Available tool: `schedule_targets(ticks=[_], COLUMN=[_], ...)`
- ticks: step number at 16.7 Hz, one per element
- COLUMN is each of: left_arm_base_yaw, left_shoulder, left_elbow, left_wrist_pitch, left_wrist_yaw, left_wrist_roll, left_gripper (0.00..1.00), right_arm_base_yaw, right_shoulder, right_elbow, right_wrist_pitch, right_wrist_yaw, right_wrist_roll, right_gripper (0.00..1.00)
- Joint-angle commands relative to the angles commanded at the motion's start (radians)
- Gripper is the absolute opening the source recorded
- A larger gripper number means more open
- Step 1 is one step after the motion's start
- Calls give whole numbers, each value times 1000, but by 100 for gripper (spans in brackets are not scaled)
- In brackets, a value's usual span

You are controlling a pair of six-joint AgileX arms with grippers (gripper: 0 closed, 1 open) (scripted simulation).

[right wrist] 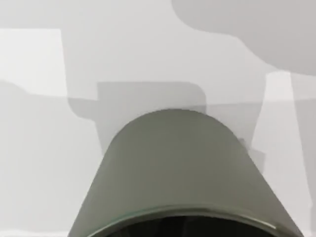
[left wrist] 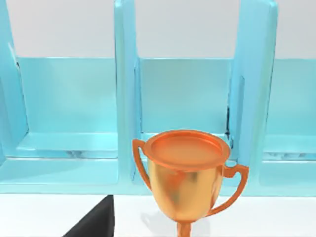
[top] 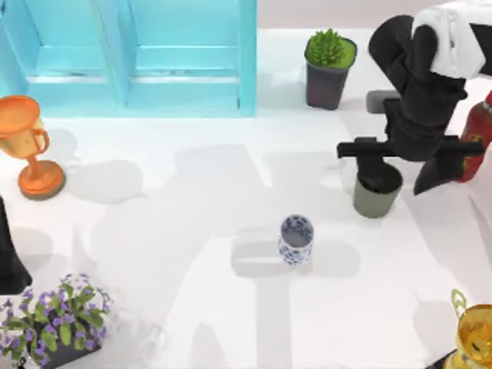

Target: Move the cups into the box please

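A white table (top: 192, 231) spans the top view, smooth and matte, crossed by soft grey shadows. Along the upper left of the frame sits the box (top: 138, 58) — glossy turquoise, with upright dividers splitting it into open compartments; the left wrist view looks straight into them.

At the upper right, the black right arm reaches down over the olive-grey cup (top: 377, 192), a plain tapered tumbler standing upright at right of centre. The right gripper (top: 378, 178) sits at the cup's rim; whether its fingers are spread or pinching cannot be told. The right wrist view shows the cup's smooth matte wall from close above.

Just below centre stands the white cup (top: 296, 240) — slimmer, rounded, patterned with blue flowers, upright and well apart from the tumbler.

The left arm is a dark shape at the left edge, near the shiny orange trophy goblet (top: 27, 146).
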Motion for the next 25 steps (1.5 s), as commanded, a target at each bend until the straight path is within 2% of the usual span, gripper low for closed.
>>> schedule_targets(ticks=[5,6,16,20,25], left_arm_base_yaw=[0,0,0,0,0], left_shoulder=[0,0,0,0,0], left_elbow=[0,0,0,0,0], left_wrist_pitch=[0,0,0,0,0], left_wrist_yaw=[0,0,0,0,0], left_wrist_roll=[0,0,0,0,0], left_gripper=[100,100,100,100,100], right_arm_base_yaw=[0,0,2,-26,-147], right_shoulder=[0,0,-6,-54,-126], right_elbow=[0,0,-1,12,97], right_wrist_pitch=[0,0,-15,-125,-267], right_wrist_yaw=[0,0,-3,-11,-9], right_wrist_roll=[0,0,0,-37,-157], right_gripper=[2,0,0,0,0])
